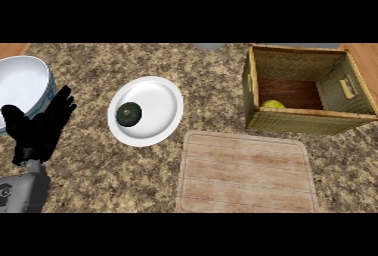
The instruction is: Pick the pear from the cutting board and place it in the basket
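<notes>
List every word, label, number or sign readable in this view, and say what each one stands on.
None can be read.
A small pale mark shows on the grey left forearm at the lower left edge; it is too small and cut off to read.
The basket, cutting board, plate and bowl carry no lettering.

A single head view is given, looking steeply down on the granite counter from above its near edge; the wooden cutting board is seen nearest, the basket farther back at right
</notes>
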You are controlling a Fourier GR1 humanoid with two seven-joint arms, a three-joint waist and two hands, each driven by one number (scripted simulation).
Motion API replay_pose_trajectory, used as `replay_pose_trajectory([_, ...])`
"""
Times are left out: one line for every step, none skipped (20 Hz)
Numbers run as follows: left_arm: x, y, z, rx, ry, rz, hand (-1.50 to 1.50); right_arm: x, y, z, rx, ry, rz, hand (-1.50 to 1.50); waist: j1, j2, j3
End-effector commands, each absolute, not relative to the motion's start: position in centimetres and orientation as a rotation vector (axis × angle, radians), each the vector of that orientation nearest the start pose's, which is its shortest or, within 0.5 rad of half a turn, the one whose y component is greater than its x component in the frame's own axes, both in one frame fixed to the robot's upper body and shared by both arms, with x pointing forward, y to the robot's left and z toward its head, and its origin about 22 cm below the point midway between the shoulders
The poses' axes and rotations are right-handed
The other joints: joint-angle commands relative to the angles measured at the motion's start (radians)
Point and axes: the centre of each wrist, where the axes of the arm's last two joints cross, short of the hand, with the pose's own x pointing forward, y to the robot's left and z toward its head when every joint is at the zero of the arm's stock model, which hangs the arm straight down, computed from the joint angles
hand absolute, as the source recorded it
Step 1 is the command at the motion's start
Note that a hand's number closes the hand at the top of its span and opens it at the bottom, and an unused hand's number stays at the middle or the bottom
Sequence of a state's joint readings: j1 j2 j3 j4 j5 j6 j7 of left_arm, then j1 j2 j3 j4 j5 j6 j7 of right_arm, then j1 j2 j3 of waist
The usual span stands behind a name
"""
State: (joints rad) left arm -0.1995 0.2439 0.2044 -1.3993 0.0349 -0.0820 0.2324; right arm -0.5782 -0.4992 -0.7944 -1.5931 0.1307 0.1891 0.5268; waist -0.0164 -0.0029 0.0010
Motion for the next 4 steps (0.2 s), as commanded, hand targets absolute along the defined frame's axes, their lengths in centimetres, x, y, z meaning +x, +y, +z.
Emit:
replay_pose_trajectory([28.1,31.4,3.4,0.217,-1.392,-0.058,0.0,23.1,-49.1,25.6,-0.624,-1.661,-0.191,-1.5,0.003,-0.001,0.0])
replay_pose_trajectory([28.7,32.6,3.9,0.182,-1.377,-0.062,0.0,22.3,-51.2,25.6,-0.619,-1.66,-0.214,-1.5,0.002,0.002,0.0])
replay_pose_trajectory([28.8,31.8,3.2,0.181,-1.381,-0.053,0.0,21.2,-51.4,25.2,-0.615,-1.664,-0.18,-1.5,0.0,0.001,0.0])
replay_pose_trajectory([29.5,31.6,4.5,0.177,-1.383,-0.054,0.0,21.1,-51.9,24.3,-0.602,-1.637,-0.159,-1.5,0.003,0.001,0.0])
